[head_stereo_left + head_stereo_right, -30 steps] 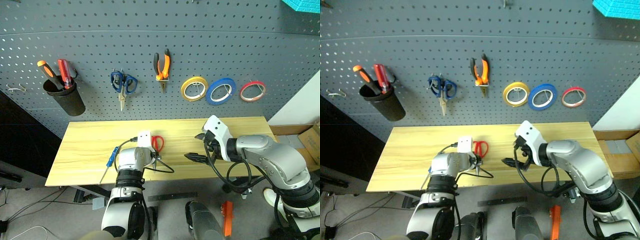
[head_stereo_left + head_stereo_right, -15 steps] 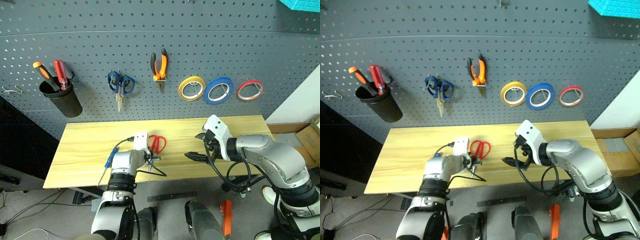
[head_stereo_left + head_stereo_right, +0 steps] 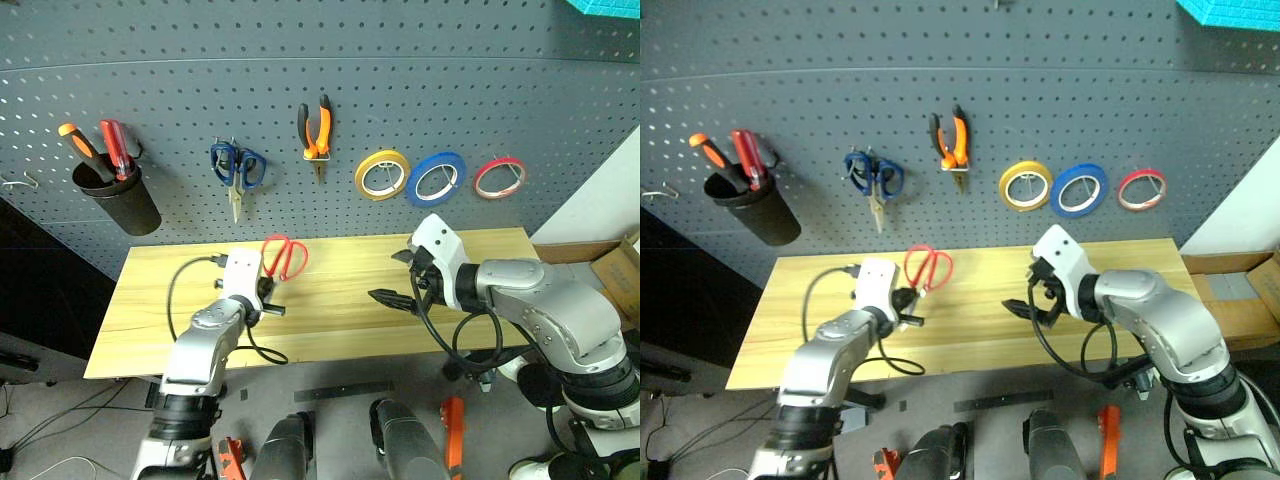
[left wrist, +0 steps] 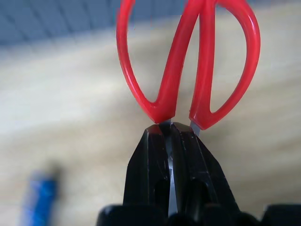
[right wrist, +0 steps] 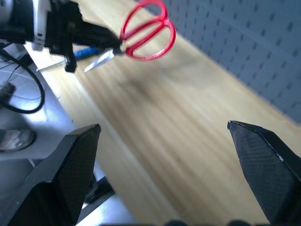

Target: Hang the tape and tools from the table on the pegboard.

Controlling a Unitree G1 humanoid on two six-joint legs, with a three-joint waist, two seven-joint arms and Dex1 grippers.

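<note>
Left gripper [image 3: 268,300] at lower left of centre in the head view, fingers [image 4: 155,160] clamped on the red-handled scissors [image 3: 284,256] just below the handle loops, loops raised toward the upper part of the frame, blades pinched between the fingers. Right gripper [image 3: 398,285] right of centre, over the desk [image 3: 340,320], fingers spread wide and holding nothing. Blue-handled screwdriver [image 4: 40,200] noted blurred on the desk surface in the left wrist view; exact lie cannot be told. Beyond the desk, pegboard [image 3: 300,60] across the upper frame. On it, left to right: black cup [image 3: 120,200] at upper left holding an orange screwdriver [image 3: 80,145] and a red screwdriver [image 3: 113,145]; blue-handled scissors [image 3: 236,170] hanging; orange-and-black-handled pliers [image 3: 317,132] hanging near top centre; yellow roll [image 3: 384,175], blue tape [image 3: 436,179] and red-pink roll [image 3: 500,177] hung in a row at upper right.
</note>
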